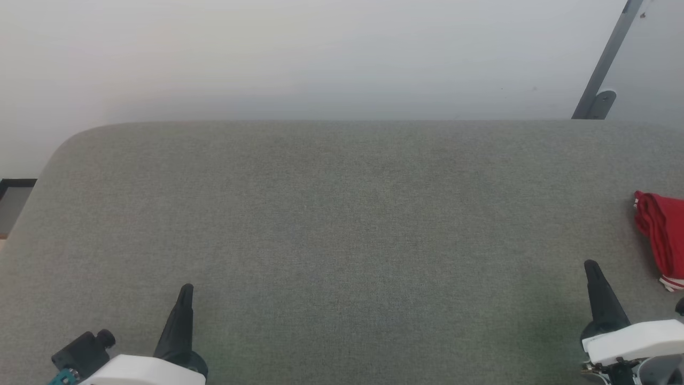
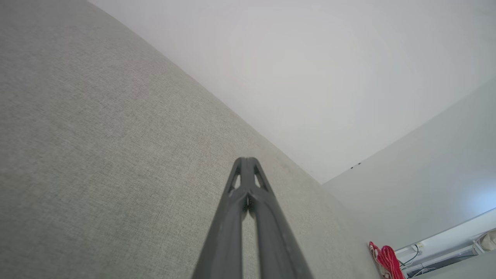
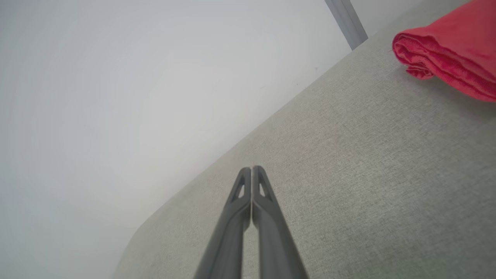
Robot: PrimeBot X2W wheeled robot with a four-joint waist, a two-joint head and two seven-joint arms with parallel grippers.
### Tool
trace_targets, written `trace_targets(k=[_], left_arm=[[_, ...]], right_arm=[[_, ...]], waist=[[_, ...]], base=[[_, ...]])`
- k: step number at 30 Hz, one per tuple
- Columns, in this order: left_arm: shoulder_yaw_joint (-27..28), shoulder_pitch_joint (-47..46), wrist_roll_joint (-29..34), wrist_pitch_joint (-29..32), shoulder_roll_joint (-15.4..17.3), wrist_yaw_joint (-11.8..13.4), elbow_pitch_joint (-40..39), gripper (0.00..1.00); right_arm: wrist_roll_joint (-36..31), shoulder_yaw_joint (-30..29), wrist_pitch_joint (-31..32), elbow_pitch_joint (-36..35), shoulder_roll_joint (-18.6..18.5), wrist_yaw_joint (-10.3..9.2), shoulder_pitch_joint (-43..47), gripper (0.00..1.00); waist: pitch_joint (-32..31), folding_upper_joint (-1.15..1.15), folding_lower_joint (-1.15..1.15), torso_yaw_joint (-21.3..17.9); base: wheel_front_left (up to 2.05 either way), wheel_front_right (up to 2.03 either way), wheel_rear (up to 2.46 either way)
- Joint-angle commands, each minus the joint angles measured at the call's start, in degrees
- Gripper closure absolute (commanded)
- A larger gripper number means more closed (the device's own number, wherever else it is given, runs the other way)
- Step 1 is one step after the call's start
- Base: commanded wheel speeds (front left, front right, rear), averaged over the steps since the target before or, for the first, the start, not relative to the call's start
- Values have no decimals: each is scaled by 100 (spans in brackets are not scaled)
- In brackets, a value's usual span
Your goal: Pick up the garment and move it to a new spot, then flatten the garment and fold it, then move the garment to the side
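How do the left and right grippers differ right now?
The left gripper sits lower left in the head view, far from the jersey; the right gripper sits lower right, near it but apart. The left gripper leans rightward, the right gripper leftward. Both are shut and empty over the grey surface.

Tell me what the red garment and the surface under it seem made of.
The garment: soft thin fabric, matte, lying in limp rolled folds. The surface: grey-green woven cloth covering, matte, fine weave visible; what is beneath I cannot tell.
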Motion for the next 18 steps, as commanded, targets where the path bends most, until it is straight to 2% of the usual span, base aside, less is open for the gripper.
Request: trace_targets(k=[1, 18], left_arm=[[48, -154, -218, 40, 18, -5, -41, 100], [148, -380, -1291, 342, -68, -7, 94, 100]], right_arm=[[180, -23, 42, -51, -5, 1, -146, 100], [1197, -25, 273, 44, 142, 2, -289, 100]], waist=[[1, -1, 0, -3], [11, -1, 0, -40]], base=[[0, 0, 0], [0, 0, 0]])
